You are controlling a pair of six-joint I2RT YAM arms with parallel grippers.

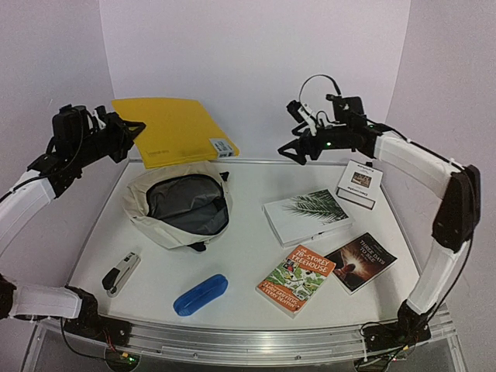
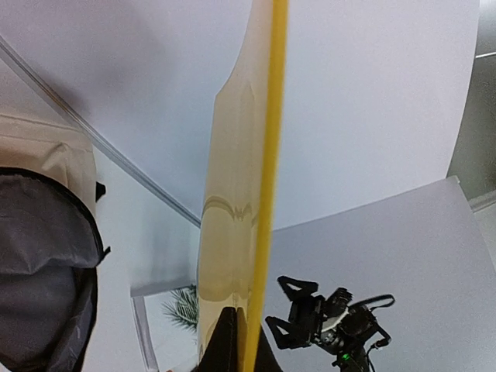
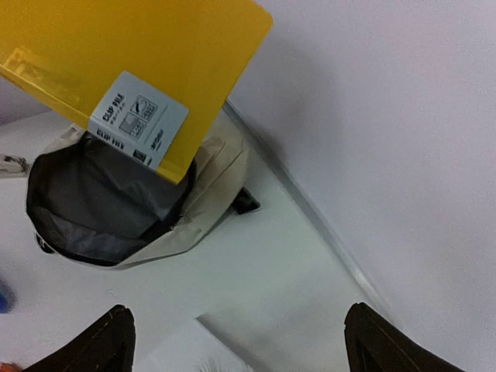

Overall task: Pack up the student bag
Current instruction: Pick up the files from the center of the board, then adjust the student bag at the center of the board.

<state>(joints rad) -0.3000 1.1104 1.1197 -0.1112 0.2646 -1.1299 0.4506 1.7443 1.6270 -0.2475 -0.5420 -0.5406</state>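
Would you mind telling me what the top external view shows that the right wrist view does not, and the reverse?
Only the top external view: the small box and the dark book. Only the right wrist view: the words "CLIP FILE" readable on the label. Both: the yellow folder, the open student bag and the right fingers, spread wide.

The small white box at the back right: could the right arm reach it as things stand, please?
Probably yes: the right tool hangs open and empty, and the box lies uncovered close by.
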